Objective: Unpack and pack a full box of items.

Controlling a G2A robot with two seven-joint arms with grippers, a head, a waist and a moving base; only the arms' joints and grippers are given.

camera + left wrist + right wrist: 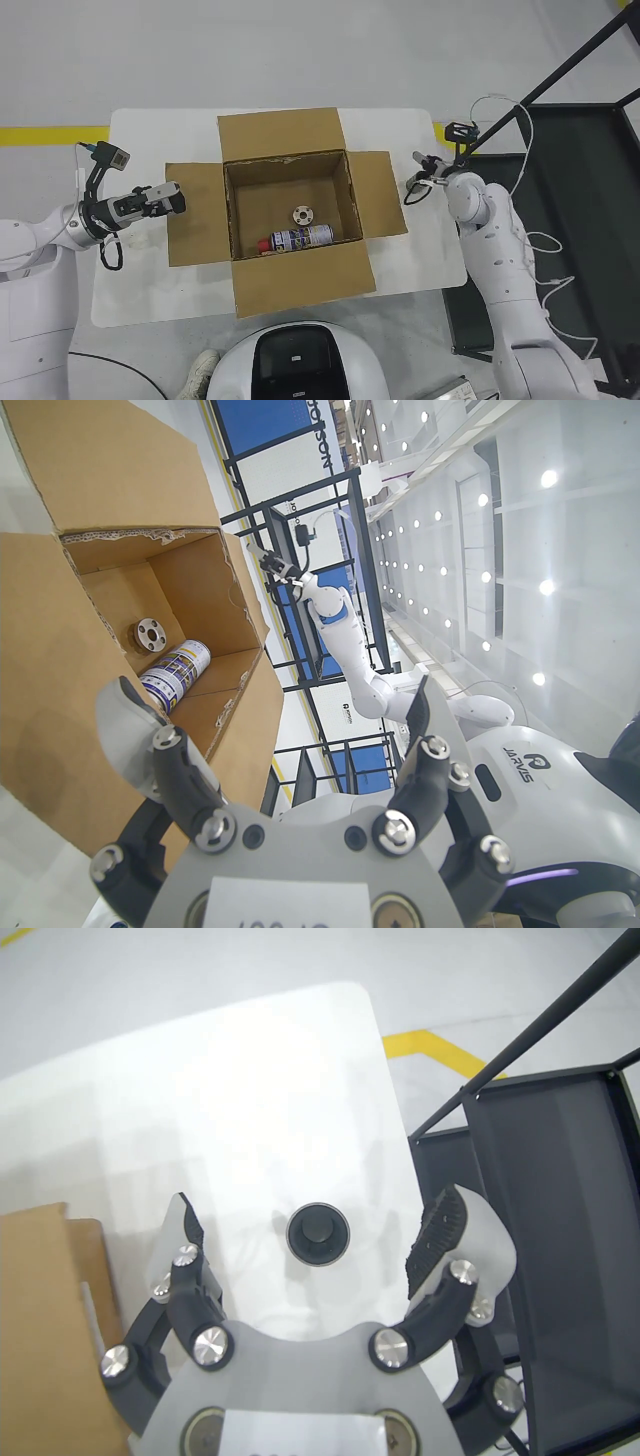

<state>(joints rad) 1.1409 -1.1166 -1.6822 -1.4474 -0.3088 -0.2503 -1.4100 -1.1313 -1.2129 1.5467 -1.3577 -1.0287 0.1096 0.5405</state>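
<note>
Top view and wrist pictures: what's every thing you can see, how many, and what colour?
table: one, white, under box
box: one, brown, open, middle of table
spray can: one, white and blue, lying inside box
metal ring: one, silver, box floor beside can
round cap: one, black, on table under right tool
rack: one, black, beside table's right edge
floor line: one, yellow, beyond table
left tool: one, grey-black, open, left of box
right tool: one, grey-black, open, right of box
</note>
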